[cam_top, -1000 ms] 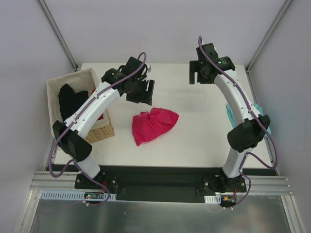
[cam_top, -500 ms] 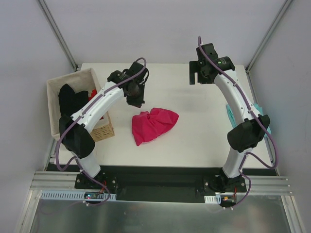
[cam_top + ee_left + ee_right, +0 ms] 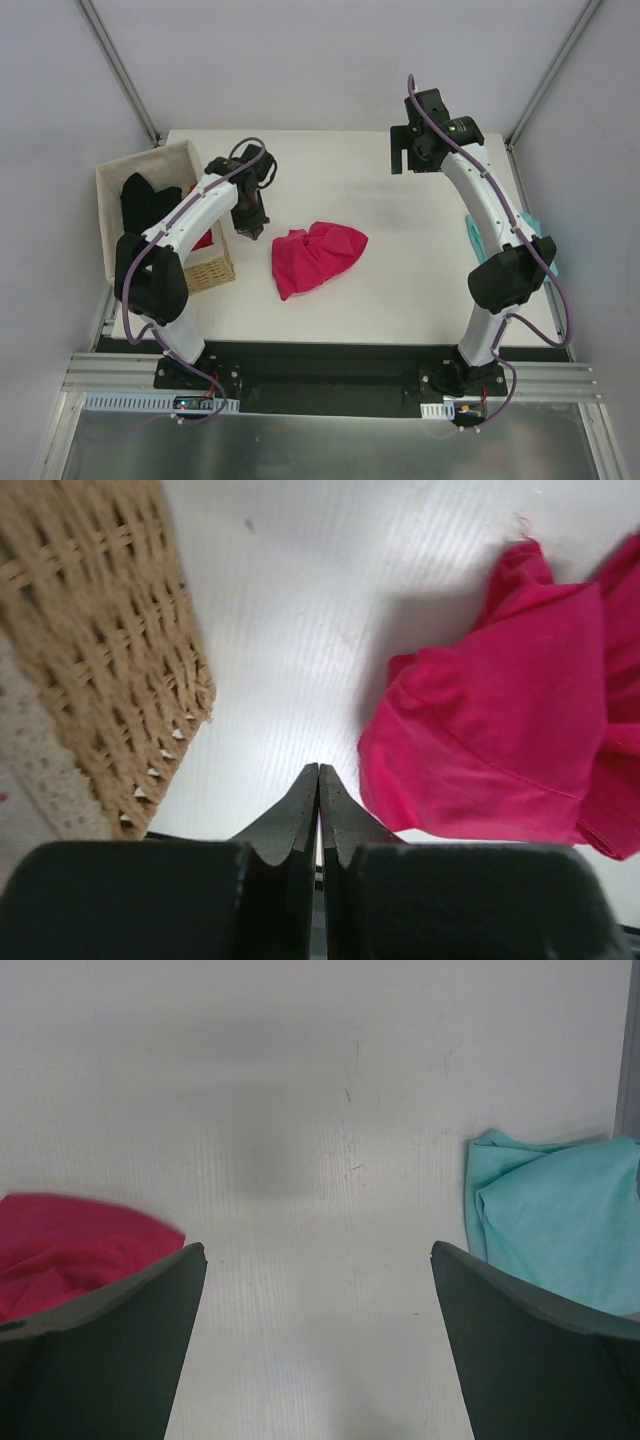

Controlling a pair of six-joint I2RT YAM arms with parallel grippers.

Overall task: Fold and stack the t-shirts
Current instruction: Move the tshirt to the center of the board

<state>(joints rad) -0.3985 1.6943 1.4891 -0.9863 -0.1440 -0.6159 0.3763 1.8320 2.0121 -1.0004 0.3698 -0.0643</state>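
PROGRESS: early, judged; nothing folded, no stack | crimson-pink t-shirt point(image 3: 318, 257): crumpled, centre of counter point(image 3: 410, 295) | teal t-shirt point(image 3: 560, 1220): bunched at counter right edge, well apart | left jaws: closed, empty, between basket point(image 3: 205, 272) and crimson-pink t-shirt | right jaws: wide open, empty | REMAINING: fold both, stack

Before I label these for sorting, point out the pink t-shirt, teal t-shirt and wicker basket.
pink t-shirt point(image 3: 318, 257): top view, heap's middle.
teal t-shirt point(image 3: 560, 1225): right wrist view, cloth's middle.
wicker basket point(image 3: 100, 630): left wrist view, woven side wall.
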